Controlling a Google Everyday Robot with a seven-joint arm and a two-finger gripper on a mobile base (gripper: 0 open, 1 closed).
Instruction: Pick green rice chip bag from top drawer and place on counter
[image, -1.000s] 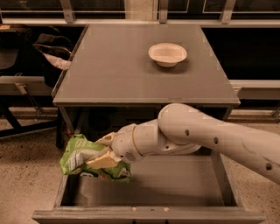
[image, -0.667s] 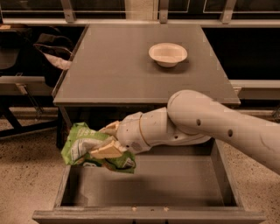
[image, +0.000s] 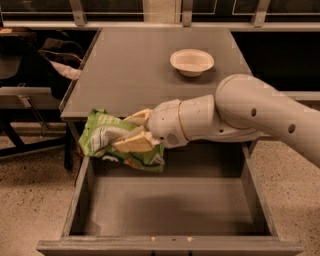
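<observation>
So the robot's hand (image: 131, 131) is clamped on the crumpled light-green foil snack bag (image: 102, 137). One cream finger (image: 134, 145) lies across the bag's front and the other peeks out just above it. The bag has a white label panel and is scrunched up around the fingers.

The bag hangs right at the front edge of the flat matte grey table (image: 130, 65), close to the table's front-left corner. It's not lying on the table top; the hand carries it just in front of that edge, and its left end stops a bit short of the table's left side.

The wide shallow grey drawer (image: 170, 246) is pulled out from under the table's front edge, toward the camera. Its floor is plain grey, with a soft shadow in the middle.

The chunky off-white robot arm (image: 260, 112) comes in from the table's right side and crosses along its front edge.

On the table top itself, toward the back right, there's a small round cream bowl (image: 192, 62), well apart from the bag.

Room-wise, there's speckled beige flooring (image: 30, 200) either side of the table, some dark furniture (image: 20, 95) off to the table's left with something white (image: 67, 71) resting near the table's left edge, and a pale rail with uprights (image: 150, 24) running behind the table against dark panels.
</observation>
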